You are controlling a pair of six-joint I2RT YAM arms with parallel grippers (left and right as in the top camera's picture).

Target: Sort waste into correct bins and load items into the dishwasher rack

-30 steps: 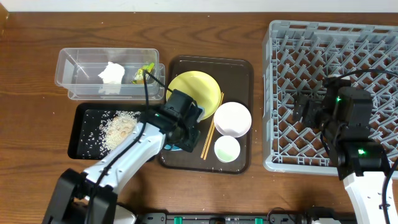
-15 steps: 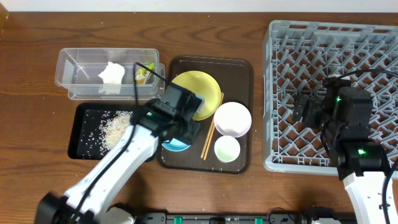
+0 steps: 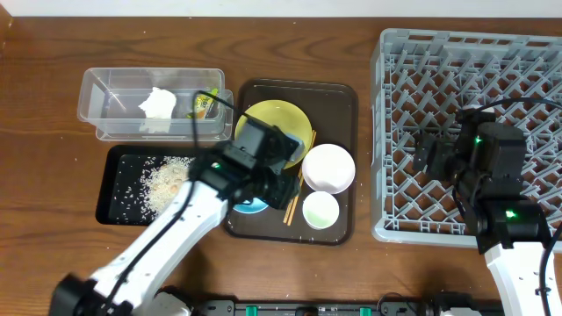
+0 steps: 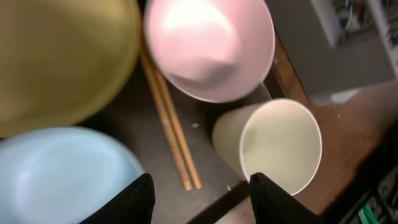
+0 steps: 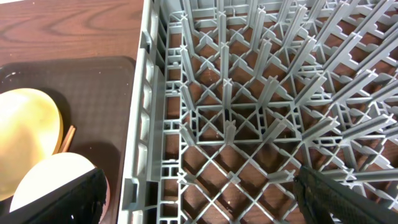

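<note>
left claw: left gripper (image 4: 202, 199) fingers apart, nothing between them; hovers low over the brown serving tray (image 3: 335, 98)
right claw: right gripper (image 5: 205, 199) spread wide, empty, hangs over the dishwasher rack (image 3: 457, 39)
under left claw: chopsticks (image 4: 168, 118) lie side by side on the tray floor, between the light blue bowl (image 4: 56, 174) and the pale green cup (image 4: 273, 143)
other dishes: yellow plate (image 4: 56, 56) and white bowl (image 4: 211, 43) just beyond, all on the serving tray; rack holds none
waste: tissue (image 3: 158, 103) and wrapper (image 3: 205, 104) in the clear tub (image 3: 110, 88); rice (image 3: 167, 175) in the black tray (image 3: 118, 211)
step, judged: sorting looks done; left arm picks a dish, probably chopsticks or cup
do it well: centre jaws across both sticks, close near their middle so they lift level; for the cup, one finger inside the rim
risk: flat sticks may slip or split apart; a finger could knock the cup or bowl rim
handover: rack is well apart from the left arm, so the right arm likely takes the load
</note>
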